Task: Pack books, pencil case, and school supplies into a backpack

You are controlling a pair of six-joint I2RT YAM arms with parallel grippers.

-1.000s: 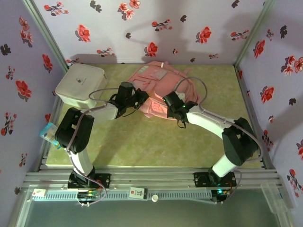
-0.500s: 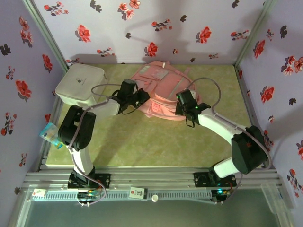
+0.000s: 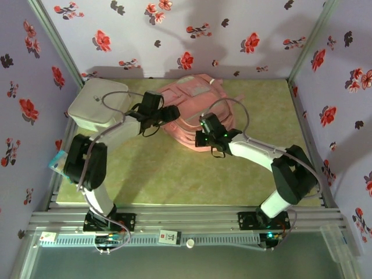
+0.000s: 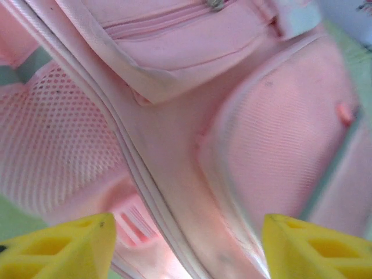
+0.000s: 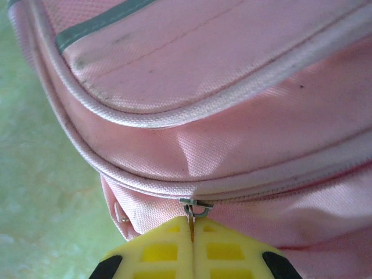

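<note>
The pale-pink backpack [image 3: 195, 104] lies at the back middle of the table. My left gripper [image 3: 170, 113] is at its left side, open, with the yellow fingertips [image 4: 64, 247] spread wide. The backpack's mesh and piping [image 4: 174, 145] lie just beyond them, and nothing is between them. My right gripper [image 3: 201, 137] is at the bag's near edge, shut on the metal zip pull [image 5: 191, 222] that hangs from the slider [image 5: 196, 205] on the pink zip line. The books, pencil case and school supplies are hidden or out of view.
A white rounded-corner box [image 3: 97, 103] stands at the back left, close behind my left arm. A pale blue item [image 3: 60, 163] sits on the left rail beside the table. Green tabletop [image 3: 174, 174] stretches between the backpack and the arm bases. Flowered walls close three sides.
My left gripper has opened and let go of the backpack. My right gripper moved left along the bag's near edge with the zip pull. The backpack shifted and bunched up.
</note>
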